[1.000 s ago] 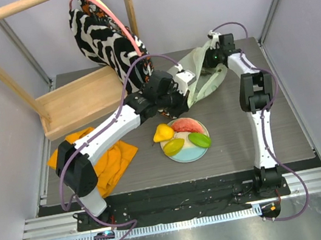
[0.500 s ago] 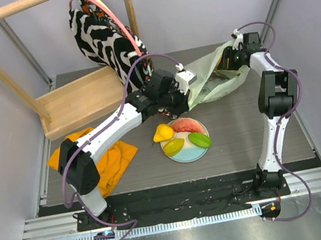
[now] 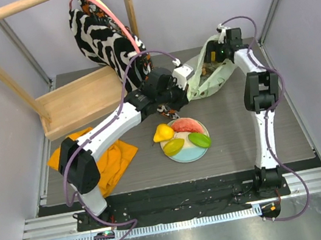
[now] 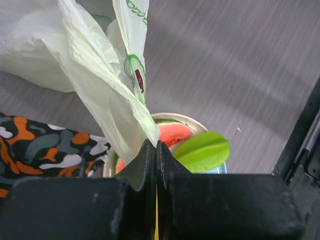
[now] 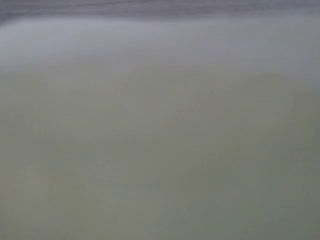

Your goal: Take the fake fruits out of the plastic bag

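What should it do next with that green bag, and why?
Probably reach the right gripper further into the bag, to grasp an item. The left gripper is shut on the bag's edge, dark shapes seem to lie inside, and the right wrist view shows only pale-green film close up.

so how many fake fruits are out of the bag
4: the yellow pear at the plate's left edge, watermelon slice at its far side, a yellow-green oval and a green oval nearer. More may hide in the plastic bag.

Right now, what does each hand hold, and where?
Left hand: shut on the plastic bag, pinching a fold of film at its edge. Right hand: at the bag's other end, open, but whether it grips anything cannot be told.
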### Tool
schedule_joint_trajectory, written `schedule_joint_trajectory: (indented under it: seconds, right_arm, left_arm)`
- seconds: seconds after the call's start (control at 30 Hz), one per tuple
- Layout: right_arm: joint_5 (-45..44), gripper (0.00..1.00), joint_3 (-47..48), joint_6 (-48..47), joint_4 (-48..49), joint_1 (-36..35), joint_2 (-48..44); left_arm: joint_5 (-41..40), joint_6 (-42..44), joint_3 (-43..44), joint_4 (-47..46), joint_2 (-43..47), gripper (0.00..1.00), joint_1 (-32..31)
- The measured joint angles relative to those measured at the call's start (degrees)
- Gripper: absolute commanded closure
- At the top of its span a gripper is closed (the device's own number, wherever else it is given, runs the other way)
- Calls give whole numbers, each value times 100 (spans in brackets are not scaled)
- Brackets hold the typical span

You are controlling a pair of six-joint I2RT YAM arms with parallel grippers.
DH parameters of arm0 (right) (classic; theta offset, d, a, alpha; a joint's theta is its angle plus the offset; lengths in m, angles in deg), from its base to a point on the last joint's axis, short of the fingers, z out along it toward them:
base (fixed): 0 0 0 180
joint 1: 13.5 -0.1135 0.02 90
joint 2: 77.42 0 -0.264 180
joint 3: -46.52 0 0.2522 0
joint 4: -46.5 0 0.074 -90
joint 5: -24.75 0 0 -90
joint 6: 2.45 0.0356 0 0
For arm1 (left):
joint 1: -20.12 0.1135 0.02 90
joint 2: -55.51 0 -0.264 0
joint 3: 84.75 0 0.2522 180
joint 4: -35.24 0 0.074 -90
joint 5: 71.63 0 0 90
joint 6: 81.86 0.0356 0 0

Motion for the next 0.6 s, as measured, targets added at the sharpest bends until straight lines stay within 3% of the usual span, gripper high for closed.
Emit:
schedule_joint_trajectory:
  seconds: [0.2,0.33,0.47,0.6]
  right_arm:
    - [-256,5,1351,92,76,-221,1082]
    - [-496,13,1797,229,297,-356,1421]
    - [-1058,22,2205,361,496,-479,1685]
    - [-1818,23,2428,455,743,-494,1864]
  left_arm:
    - [-210,20,-90,-380,-28,100,101]
    - [-291,22,-249,-389,-28,100,103]
    - [-289,151,-280,-302,-22,100,103]
    - [-153,350,-446,192,168,100,90]
